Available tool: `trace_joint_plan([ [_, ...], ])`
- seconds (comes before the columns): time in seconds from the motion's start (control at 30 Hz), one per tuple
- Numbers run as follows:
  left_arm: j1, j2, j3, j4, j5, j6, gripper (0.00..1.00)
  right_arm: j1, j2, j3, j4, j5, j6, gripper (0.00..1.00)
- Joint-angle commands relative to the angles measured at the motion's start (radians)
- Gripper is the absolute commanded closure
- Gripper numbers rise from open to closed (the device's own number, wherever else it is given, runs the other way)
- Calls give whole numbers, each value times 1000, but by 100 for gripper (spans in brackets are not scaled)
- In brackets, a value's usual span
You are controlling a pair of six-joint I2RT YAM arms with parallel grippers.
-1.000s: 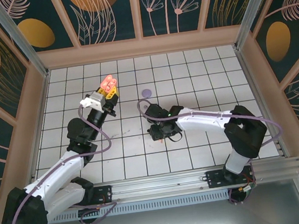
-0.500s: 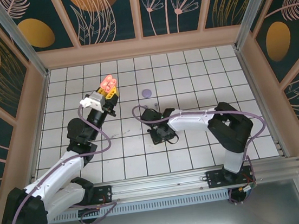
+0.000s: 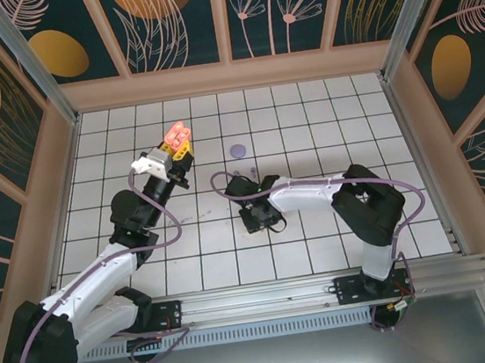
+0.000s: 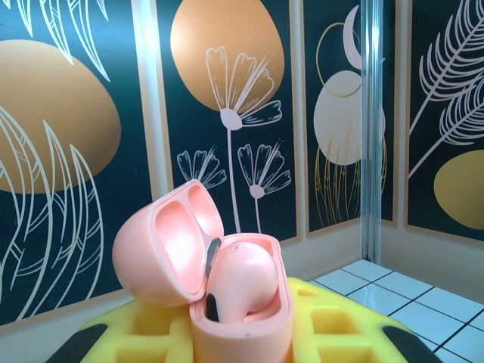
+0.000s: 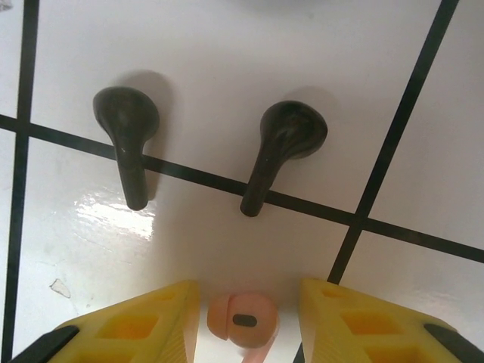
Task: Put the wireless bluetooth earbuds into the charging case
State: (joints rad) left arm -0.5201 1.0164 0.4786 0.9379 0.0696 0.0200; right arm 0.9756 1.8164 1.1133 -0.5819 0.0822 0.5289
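On the left, your left hand [image 3: 177, 150] is raised above the desk [image 3: 305, 112] and clamped on the open salmon case [image 4: 227, 302], its lid tipped back. A first salmon earbud [image 4: 243, 274] already sits inside. On the right, your right hand [image 3: 260, 218] is low over the desk, fingers apart on either side of the second salmon earbud [image 5: 243, 320], not gripping it. Two black earbuds [image 5: 128, 132] lie just beyond. By this view, one bud is seated; its mate and the black pair are left.
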Motion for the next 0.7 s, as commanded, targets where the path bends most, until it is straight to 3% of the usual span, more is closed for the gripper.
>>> trace_joint_plan([
  [0.0, -5, 1, 7, 36, 16, -8, 100, 15, 12, 27, -29, 24, -9, 60],
  [0.67, -6, -17, 6, 24, 19, -13, 100, 23, 39, 27, -29, 77, 24, 64],
])
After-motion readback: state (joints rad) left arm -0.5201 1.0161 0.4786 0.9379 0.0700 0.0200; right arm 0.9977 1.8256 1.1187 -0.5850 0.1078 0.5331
